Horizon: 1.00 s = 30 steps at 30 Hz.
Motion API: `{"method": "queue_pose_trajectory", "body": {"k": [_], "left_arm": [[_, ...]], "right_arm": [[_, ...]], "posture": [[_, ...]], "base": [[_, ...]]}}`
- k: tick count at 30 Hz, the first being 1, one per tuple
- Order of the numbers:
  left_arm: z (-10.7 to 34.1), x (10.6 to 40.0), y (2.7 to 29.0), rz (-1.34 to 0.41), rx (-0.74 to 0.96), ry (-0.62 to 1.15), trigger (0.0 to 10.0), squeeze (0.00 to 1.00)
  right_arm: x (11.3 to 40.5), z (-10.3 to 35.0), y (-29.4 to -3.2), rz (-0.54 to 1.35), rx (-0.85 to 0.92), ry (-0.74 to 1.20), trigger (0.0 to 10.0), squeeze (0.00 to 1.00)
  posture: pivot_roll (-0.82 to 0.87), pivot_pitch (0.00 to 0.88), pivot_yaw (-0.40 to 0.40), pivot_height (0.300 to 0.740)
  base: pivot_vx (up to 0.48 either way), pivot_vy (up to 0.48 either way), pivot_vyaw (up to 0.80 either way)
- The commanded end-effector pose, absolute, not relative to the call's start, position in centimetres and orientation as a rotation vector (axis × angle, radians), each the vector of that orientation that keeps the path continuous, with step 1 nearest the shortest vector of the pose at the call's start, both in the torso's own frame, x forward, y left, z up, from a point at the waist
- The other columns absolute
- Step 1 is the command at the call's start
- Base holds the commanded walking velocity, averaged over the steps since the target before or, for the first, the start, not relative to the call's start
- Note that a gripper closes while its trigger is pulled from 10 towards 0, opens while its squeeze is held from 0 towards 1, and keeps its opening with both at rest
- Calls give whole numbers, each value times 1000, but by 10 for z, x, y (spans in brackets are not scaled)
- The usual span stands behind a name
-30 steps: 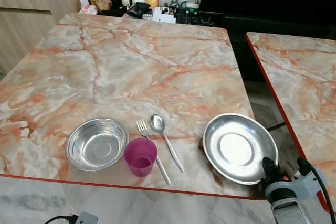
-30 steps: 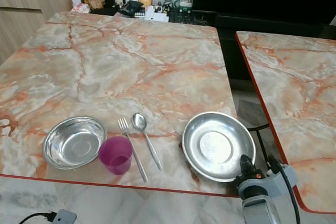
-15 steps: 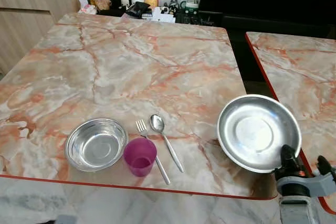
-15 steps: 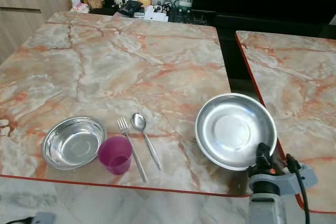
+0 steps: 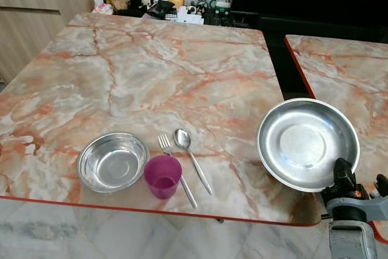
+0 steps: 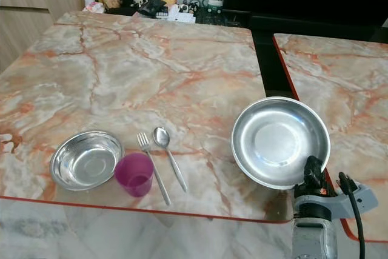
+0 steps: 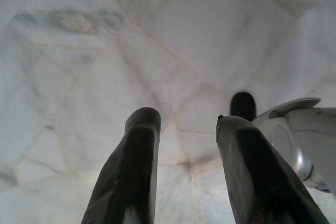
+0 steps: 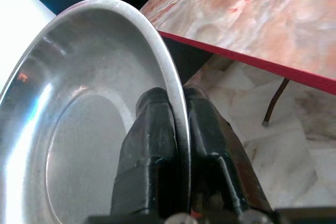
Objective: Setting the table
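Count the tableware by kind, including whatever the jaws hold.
Plate: 1, steel plate gripped at its rim by the right gripper
Bowl: 1, steel bowl
Cup: 1, purple cup
Fork: 1, fork
Spoon: 1, spoon
Total: 5

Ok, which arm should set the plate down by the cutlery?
The right. Its gripper is shut on the plate's rim, holding it tilted above the table's right edge. The left gripper hangs open over the floor.
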State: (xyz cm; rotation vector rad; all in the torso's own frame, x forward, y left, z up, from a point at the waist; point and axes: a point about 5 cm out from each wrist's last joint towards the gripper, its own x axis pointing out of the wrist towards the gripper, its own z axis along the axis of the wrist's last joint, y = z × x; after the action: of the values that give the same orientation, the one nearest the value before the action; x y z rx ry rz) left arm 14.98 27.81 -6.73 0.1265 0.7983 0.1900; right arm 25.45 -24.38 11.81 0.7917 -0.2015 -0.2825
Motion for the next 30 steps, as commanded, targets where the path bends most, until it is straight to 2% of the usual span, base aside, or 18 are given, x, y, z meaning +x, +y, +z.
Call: {"method": "queue_pose_trajectory", "body": {"k": [1,26,30], "left_arm": [[-72,140,278,188,122,839,10000,0],[-72,145,273,161,126,833,10000,0],[-72,145,273,169,130,833,10000,0]], "right_arm": [[252,119,-250,-297,777,-222,10000,0],[251,118,-251,-306,769,-228,10000,0],[250,119,-250,-308,767,-226,10000,0]], "posture": [[92,116,-71,740],[84,115,-73,740],[84,119,-77,740]], "base": [[-304,0,0],[-302,0,0],[-65,0,0]]}}
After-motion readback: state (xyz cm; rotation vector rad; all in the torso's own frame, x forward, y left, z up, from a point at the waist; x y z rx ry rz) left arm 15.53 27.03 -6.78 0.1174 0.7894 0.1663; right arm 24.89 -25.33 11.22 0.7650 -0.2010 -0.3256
